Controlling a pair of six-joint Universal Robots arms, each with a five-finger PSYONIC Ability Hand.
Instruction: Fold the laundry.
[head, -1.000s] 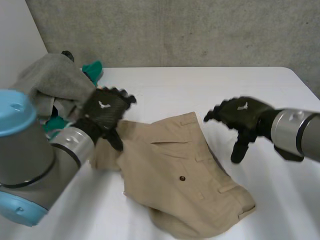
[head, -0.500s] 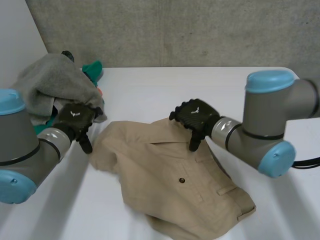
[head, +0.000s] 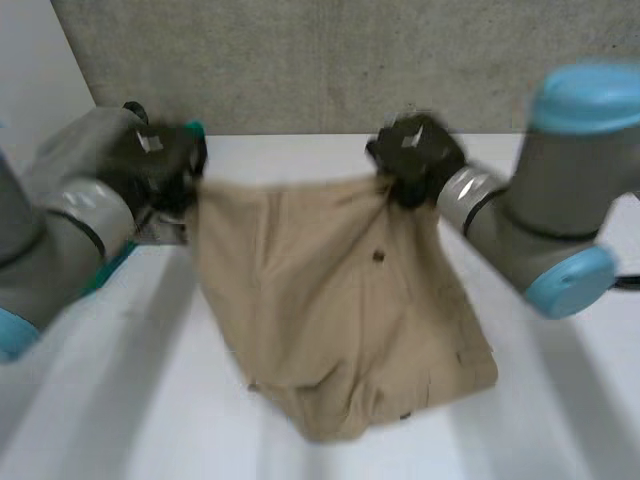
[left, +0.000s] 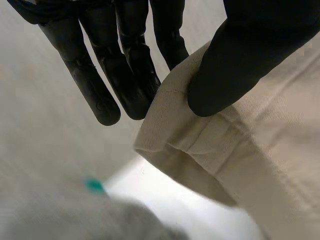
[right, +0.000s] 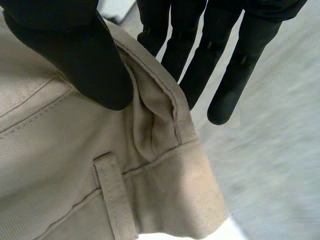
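1. Tan shorts (head: 330, 310) hang spread between both hands, their lower end reaching the white bench (head: 560, 400).
2. The left hand (head: 155, 160) pinches one waistband corner, thumb against fingers.
3. The right hand (head: 415, 155) pinches the other corner the same way (beside a belt loop).
4. A grey cloth (left: 60, 220) lies near the left hand.

Left hand (head: 152, 165) and right hand (head: 412, 155) are raised apart, each pinching tan shorts (head: 320, 300).

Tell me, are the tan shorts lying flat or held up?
Held up. The left hand and right hand each pinch a top corner of the shorts, which hang spread between them.
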